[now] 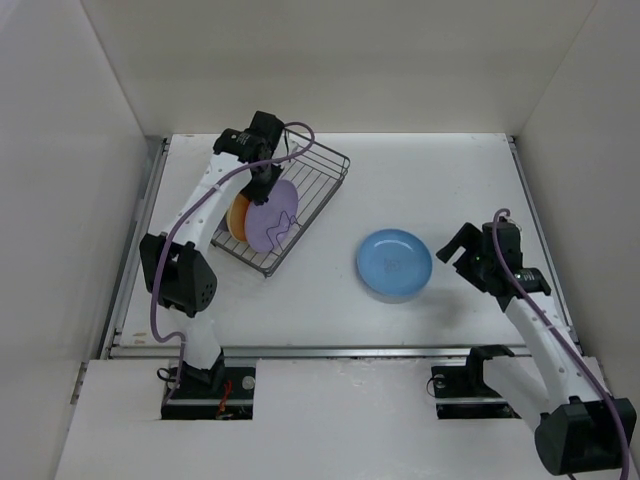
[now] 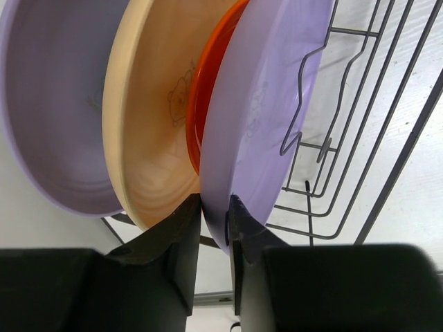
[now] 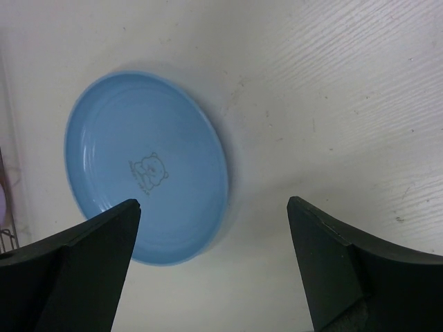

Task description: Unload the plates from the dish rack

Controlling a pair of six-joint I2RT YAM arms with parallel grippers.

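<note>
The dark wire dish rack stands at the back left and holds plates on edge. My left gripper is shut on the rim of a lavender plate, seen from above at the rack's near end. Behind it stand a red-orange plate, a tan plate and another lavender plate. A blue plate lies flat on the table. My right gripper is open and empty, just right of the blue plate. No lime green plate shows.
White walls enclose the table on three sides. The rack's wavy divider wires run right of the held plate. The table's near edge lies in front of both arm bases.
</note>
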